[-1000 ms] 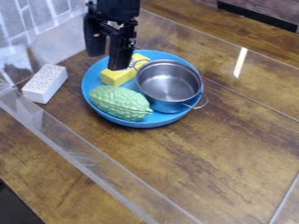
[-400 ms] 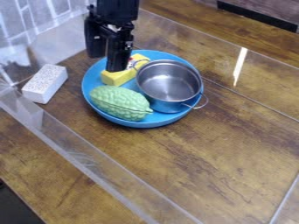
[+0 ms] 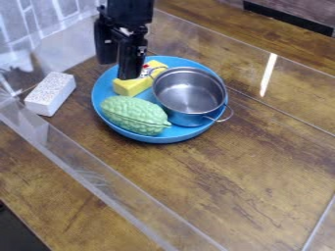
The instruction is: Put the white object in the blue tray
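tool (image 3: pixel 118 67) hangs at the upper left of the frame, its two dark fingers pointing down and standing apart, with nothing seen between them. it appears to be over the upper left edge of the blue tray (image 3: pixel 187 122), close to the yellow block (image 3: pixel 135 79), though how high it hangs i can't tell.

what the coming move turns on is the way to the white object (image 3: pixel 51 93): from the tool it lies to the left and somewhat lower in the frame, on the tabletop (image 3: pixel 183 196), outside the tray and a little way from its left rim. its long axis runs steeply, from lower left to upper right. the next step, i'd judge, is to carry the open fingers left and down over it, then close them across its narrow width. the one arm has to do both the fetching and the placing.

further out, the tray also holds the green vegetable (image 3: pixel 136 113) at its lower left and the steel pot (image 3: pixel 190 90) on its right, so space for the block looks tight.

compared with a second ago, the tool sits slightly further left in the frame; the block and the tray's load lie as they did.
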`<action>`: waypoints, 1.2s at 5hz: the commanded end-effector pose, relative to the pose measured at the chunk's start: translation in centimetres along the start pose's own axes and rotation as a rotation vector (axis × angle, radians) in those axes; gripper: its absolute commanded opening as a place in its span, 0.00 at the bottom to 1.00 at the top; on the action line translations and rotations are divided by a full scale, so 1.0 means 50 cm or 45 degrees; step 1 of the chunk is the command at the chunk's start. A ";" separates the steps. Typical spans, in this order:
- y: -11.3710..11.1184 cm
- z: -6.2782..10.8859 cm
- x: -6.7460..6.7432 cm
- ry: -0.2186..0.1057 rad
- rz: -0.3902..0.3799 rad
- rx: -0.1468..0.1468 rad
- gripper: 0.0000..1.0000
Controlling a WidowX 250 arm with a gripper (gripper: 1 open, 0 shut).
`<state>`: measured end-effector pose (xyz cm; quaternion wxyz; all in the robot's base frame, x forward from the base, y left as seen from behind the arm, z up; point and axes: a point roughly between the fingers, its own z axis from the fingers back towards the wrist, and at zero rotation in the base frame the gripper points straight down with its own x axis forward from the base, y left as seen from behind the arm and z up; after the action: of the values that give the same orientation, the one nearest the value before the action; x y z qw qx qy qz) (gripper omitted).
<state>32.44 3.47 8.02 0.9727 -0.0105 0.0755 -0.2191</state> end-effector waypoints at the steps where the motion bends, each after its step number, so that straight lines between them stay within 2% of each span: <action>1: 0.024 0.033 0.007 -0.071 0.020 0.046 1.00; 6: 0.038 0.027 0.027 -0.074 -0.020 0.083 1.00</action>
<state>33.70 3.98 7.45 0.9694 0.0036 0.0691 -0.2355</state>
